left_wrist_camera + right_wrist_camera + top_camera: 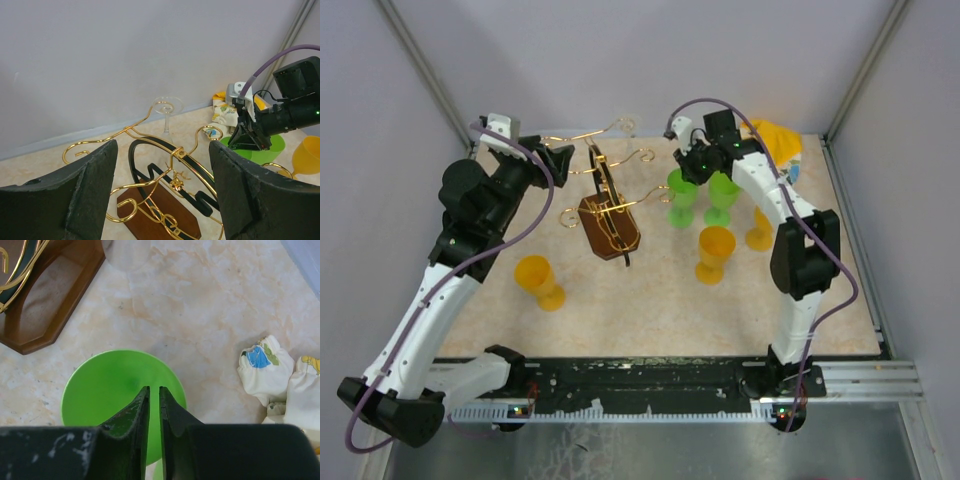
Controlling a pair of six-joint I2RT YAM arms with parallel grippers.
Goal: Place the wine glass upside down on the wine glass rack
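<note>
Two fingers of the right gripper are drawn almost together, nothing seen between them, above a green goblet. The wine glass lies to its left, stem upright, foot uppermost at a curled tip of the wine glass rack; whether it hangs there cannot be told. The left gripper is spread wide across the rack, seemingly farther off. Little room is left toward the back wall.

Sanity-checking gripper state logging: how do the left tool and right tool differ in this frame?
Opening: the left tool is spread wide; the right tool has its fingers nearly together, with only a thin slit between them.
Aim: the left tool faces the wine glass rack; the right tool points down over a green goblet.
Shared: both have dark fingers, and neither shows anything held between them.
</note>
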